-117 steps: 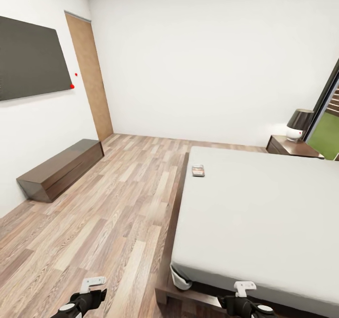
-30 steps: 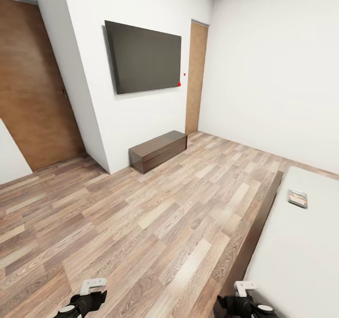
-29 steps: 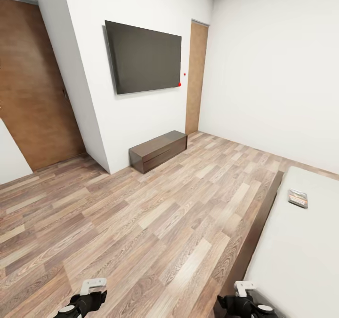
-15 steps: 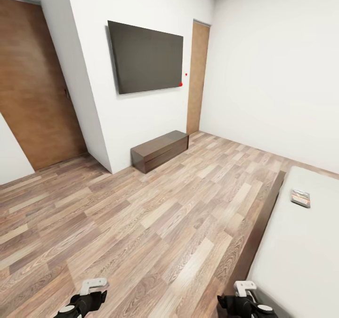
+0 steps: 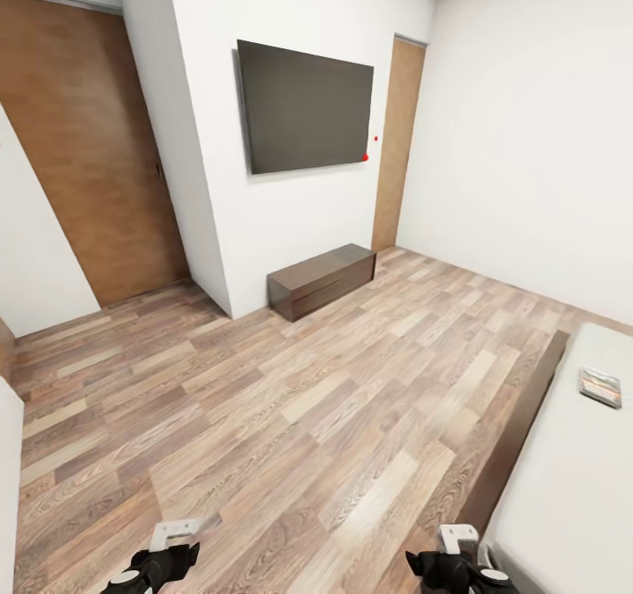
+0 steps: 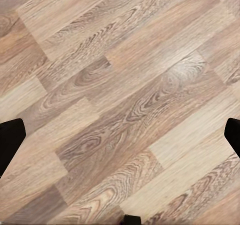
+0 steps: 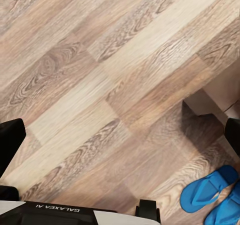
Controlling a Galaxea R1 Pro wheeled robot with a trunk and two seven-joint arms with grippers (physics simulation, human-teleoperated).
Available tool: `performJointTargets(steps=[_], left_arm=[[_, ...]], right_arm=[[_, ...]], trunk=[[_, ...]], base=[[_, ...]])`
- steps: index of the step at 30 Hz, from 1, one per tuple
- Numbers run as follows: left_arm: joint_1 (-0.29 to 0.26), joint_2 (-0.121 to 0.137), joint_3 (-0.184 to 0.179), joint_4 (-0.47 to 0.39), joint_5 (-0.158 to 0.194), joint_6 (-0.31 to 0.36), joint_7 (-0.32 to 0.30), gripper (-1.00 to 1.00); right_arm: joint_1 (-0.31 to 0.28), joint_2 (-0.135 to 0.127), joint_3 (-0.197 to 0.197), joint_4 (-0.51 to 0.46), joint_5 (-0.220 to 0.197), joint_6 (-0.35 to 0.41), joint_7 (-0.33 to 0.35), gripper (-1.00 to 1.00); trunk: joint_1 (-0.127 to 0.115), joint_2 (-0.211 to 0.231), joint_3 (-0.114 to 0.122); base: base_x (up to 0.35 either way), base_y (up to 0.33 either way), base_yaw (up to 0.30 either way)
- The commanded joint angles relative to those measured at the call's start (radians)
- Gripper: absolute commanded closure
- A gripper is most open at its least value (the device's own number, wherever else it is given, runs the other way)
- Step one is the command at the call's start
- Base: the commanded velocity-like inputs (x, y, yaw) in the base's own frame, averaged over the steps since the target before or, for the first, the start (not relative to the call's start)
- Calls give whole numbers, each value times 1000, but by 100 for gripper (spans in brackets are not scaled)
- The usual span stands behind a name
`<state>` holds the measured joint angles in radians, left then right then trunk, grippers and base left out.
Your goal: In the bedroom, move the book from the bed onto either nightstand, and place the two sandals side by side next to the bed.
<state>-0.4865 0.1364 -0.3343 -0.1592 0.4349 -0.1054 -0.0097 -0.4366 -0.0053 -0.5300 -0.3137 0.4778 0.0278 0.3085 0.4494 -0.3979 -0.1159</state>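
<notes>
The robot is on its way beside the bed [image 5: 571,488], both grippers wide open and empty; next it must reach the book [image 5: 601,386] on it, or the sandals [image 7: 215,190] nearby.

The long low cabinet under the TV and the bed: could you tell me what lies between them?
In the head view, only bare wood-plank floor lies between the cabinet and the bed; the book rests on the mattress.
</notes>
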Motion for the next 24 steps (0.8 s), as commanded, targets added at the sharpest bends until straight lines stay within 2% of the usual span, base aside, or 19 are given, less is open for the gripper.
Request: performJointTargets(steps=[1, 24], left_arm=[[-1, 0, -8, 1, 10, -4, -1, -100], [-1, 0, -9, 1, 10, -5, -1, -100]], right_arm=[[-1, 1, -8, -2, 7, 3, 8, -100], [-1, 1, -8, -2, 8, 3, 8, -100]], trunk=[[1, -2, -2], [1, -2, -10]], base=[[0, 1, 270], [0, 0, 284]])
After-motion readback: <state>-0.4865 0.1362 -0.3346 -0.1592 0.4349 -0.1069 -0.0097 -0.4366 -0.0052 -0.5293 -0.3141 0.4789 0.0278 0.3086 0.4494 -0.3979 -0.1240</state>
